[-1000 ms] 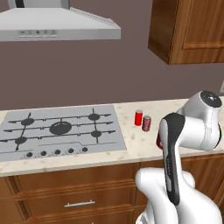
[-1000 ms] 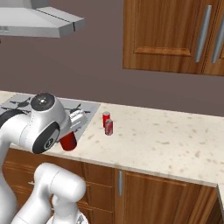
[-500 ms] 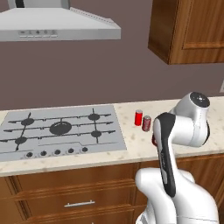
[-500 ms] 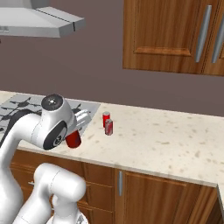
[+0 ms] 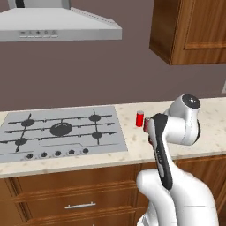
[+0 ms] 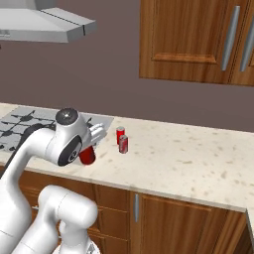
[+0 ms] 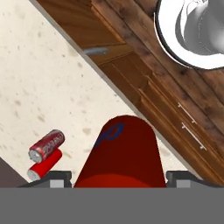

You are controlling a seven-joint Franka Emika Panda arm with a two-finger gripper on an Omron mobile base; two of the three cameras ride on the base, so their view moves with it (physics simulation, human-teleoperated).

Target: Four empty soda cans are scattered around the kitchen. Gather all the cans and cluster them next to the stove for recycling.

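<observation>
My gripper (image 7: 119,177) is shut on a red soda can (image 7: 120,151) that fills the gap between both fingertips. In the right base view this held can (image 6: 88,156) hangs just over the counter near its front edge, right of the stove (image 6: 20,130), under my gripper (image 6: 90,148). Two more red cans stand close together on the counter beyond it, one (image 6: 120,134) behind the other (image 6: 123,144); the hand view shows them as can (image 7: 47,145) and can (image 7: 43,166). From the left base view the stove (image 5: 62,132) lies left of a red can (image 5: 140,118), and the arm hides most of its neighbour.
The speckled counter (image 6: 188,158) runs on to the right. A grey range hood (image 5: 57,28) hangs over the stove and wooden wall cabinets (image 6: 198,39) over the counter. Wooden drawers and doors (image 7: 144,87) sit below the counter's front edge.
The hand with the red can has shifted a little to the right along the counter, toward the two standing cans. The grip has stayed the same.
</observation>
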